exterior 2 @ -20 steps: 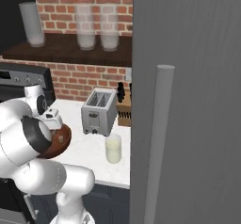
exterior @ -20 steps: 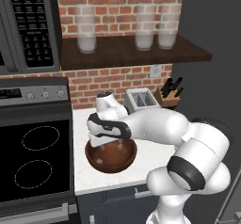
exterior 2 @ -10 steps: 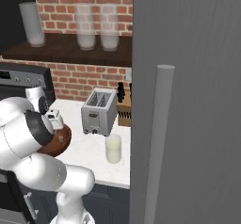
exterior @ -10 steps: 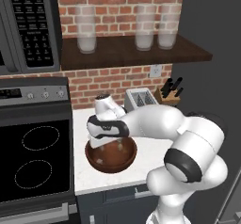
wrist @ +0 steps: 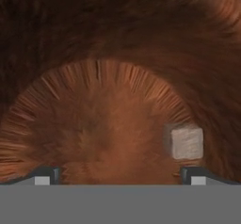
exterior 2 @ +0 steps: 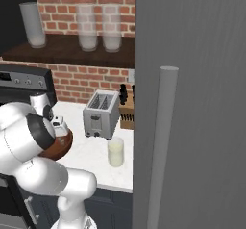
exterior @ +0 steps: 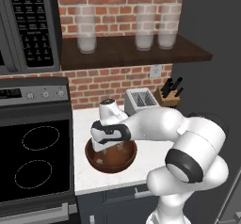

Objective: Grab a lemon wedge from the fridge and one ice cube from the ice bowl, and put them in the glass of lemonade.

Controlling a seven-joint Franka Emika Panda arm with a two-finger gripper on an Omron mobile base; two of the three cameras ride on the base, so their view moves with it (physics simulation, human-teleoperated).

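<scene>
The dark reddish-brown ice bowl (exterior: 111, 159) sits on the white counter beside the stove, and its rim also shows past my arm (exterior 2: 61, 147). My gripper (exterior: 110, 147) points down into it, open, with nothing between the fingers. In the hand view the gripper (wrist: 120, 178) hangs close over the bowl's wooden floor (wrist: 99, 110). One pale ice cube (wrist: 186, 143) lies just ahead of the right fingertip (wrist: 196, 175), off to the side of the gap. The glass of lemonade (exterior 2: 115, 152) stands in front of the toaster. The dark grey fridge (exterior 2: 202, 79) is shut, so the lemon wedge is hidden.
A silver toaster (exterior: 141, 101) and a knife block (exterior: 170, 94) stand at the back of the counter. The black stove (exterior: 33, 162) lies left of the bowl under a microwave (exterior: 28, 25). Frosted jars (exterior: 86, 32) line the shelf above. The fridge's bar handle (exterior 2: 162, 146) is near the camera.
The hand has eased slightly lower into the bowl and the elbow has shifted a little. The jaws have stayed open.
</scene>
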